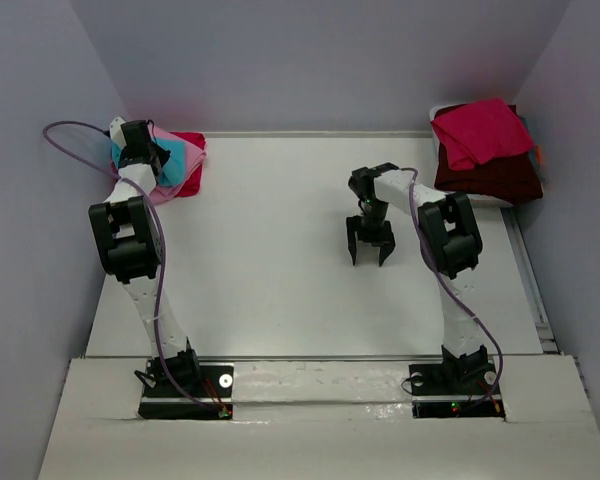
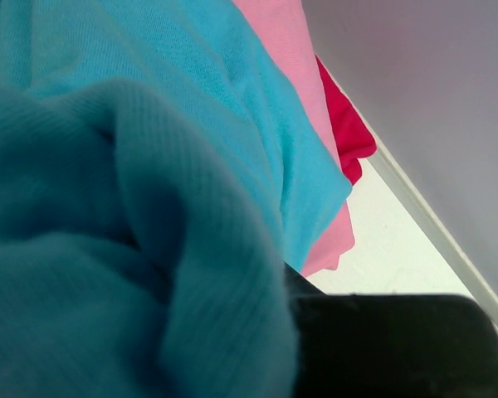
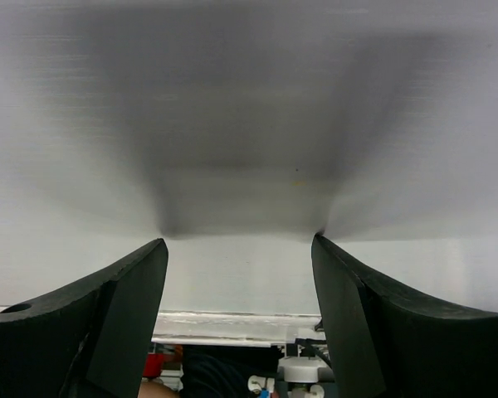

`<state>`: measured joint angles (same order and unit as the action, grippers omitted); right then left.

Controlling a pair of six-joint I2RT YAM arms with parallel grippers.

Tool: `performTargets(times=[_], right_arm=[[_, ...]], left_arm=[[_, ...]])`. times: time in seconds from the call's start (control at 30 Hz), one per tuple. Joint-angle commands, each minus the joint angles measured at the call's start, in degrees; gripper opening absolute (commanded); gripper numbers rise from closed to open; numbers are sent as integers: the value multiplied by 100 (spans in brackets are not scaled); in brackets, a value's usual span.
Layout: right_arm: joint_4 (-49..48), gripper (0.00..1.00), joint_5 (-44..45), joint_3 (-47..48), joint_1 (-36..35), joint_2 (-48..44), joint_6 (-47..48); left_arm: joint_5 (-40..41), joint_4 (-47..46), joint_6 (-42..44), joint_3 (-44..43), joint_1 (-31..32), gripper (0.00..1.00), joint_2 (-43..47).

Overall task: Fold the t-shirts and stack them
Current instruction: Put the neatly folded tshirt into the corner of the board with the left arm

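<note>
Left gripper [image 1: 143, 157] was at the 10 o'clock corner of the table [image 1: 270, 280], pressed into the turquoise t-shirt [image 2: 191, 108], which lay on the pink t-shirt [image 2: 286, 50] and red t-shirt [image 2: 346, 128]. Cloth hid its fingers, so spread and hold were unreadable. Right gripper [image 1: 370, 252] hung spread wide, empty, toward 2 o'clock.

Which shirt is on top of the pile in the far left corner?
The turquoise cloth t-shirt; the pink cloth t-shirt and red cloth t-shirt lie under it.
</note>
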<state>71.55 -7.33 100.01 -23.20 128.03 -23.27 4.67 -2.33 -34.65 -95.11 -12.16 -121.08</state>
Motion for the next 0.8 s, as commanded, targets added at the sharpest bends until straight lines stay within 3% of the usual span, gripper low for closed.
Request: performTargets(times=[0.0,0.23,0.77], right_arm=[[-45,76,-14,1,26,-146,94],[8,76,-23,141,26,-76,112],[105,76,13,300,79,47,129]], left_arm=[[-123,-557,239,-25,38,6,190],[-440,-1462,732,-25,100,6,400],[-1169,-2017,925,-306,100,6,330]])
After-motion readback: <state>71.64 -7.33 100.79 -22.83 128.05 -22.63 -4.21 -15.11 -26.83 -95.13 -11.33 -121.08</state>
